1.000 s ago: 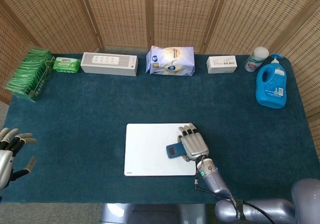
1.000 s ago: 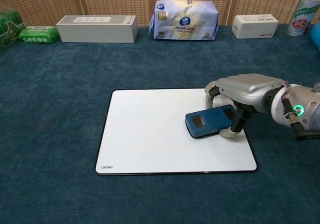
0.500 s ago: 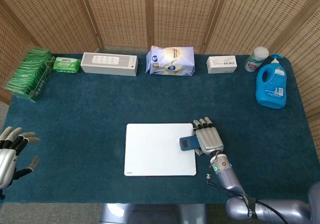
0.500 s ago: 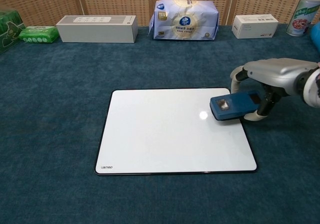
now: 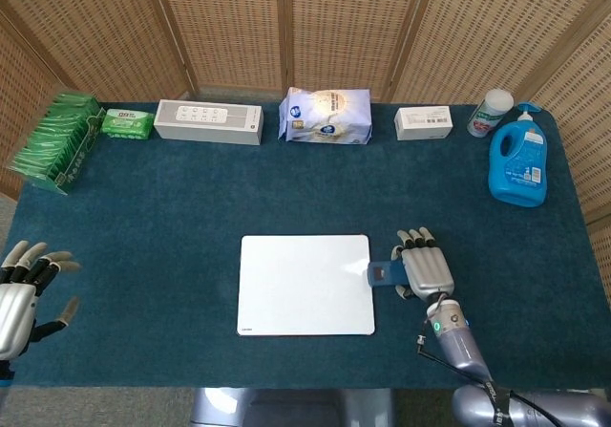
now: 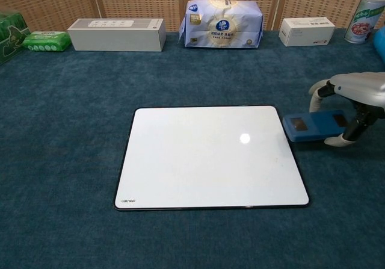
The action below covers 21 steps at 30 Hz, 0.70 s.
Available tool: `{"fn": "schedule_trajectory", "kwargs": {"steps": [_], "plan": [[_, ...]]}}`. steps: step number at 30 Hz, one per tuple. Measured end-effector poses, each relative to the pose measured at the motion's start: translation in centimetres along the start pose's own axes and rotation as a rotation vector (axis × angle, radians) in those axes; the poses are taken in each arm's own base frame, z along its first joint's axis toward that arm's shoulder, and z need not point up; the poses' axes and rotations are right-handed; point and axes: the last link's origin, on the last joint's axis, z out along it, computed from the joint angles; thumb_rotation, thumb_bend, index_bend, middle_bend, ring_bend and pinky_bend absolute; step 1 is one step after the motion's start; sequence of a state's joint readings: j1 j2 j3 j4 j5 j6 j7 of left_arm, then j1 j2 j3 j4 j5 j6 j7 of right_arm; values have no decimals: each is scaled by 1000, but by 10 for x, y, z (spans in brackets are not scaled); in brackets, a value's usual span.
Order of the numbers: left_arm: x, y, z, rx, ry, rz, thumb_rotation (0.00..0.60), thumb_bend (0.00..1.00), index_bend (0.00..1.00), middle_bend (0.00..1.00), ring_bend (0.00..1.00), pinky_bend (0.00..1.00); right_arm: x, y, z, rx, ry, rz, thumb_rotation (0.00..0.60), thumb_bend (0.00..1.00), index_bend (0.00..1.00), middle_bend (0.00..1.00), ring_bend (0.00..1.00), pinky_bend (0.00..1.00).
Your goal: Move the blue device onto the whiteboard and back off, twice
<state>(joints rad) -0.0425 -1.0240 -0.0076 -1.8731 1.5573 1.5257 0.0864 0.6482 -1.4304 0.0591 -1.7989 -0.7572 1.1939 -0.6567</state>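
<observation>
The white whiteboard [image 5: 304, 284] [image 6: 207, 156] lies flat on the blue cloth near the front middle. The blue device [image 5: 382, 273] [image 6: 313, 127] is just past the board's right edge, over the cloth, with its small screen toward the board. My right hand [image 5: 427, 266] [image 6: 354, 98] grips it by its right end. I cannot tell whether the device rests on the cloth or hangs just above it. My left hand [image 5: 27, 284] stays open at the table's front left, fingers spread, holding nothing.
Along the back edge stand green packets [image 5: 55, 140], a green wipes pack [image 5: 127, 123], a white power strip box [image 5: 208, 121], a tissue pack [image 5: 326, 116], a small white box [image 5: 424, 121], a canister [image 5: 490, 112] and a blue detergent bottle [image 5: 517, 158].
My right hand has carried the blue device rightward, from the whiteboard's right half to just off its right edge. The left hand has barely shifted.
</observation>
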Motion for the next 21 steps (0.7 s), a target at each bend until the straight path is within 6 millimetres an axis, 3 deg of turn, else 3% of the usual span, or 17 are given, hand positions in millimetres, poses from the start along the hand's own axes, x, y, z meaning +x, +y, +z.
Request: {"fn": "schedule_trajectory", "kwargs": {"steps": [7, 21], "plan": [[-4, 2, 1, -2, -7, -1, 600, 417, 327, 279, 134, 28, -2, 20, -18, -40, 22, 18, 600, 265, 697, 124, 0, 0], [-3, 1, 0, 6, -8, 8, 600, 417, 327, 280, 134, 28, -5, 26, -24, -48, 28, 31, 600, 264, 693, 124, 0, 0]]}}
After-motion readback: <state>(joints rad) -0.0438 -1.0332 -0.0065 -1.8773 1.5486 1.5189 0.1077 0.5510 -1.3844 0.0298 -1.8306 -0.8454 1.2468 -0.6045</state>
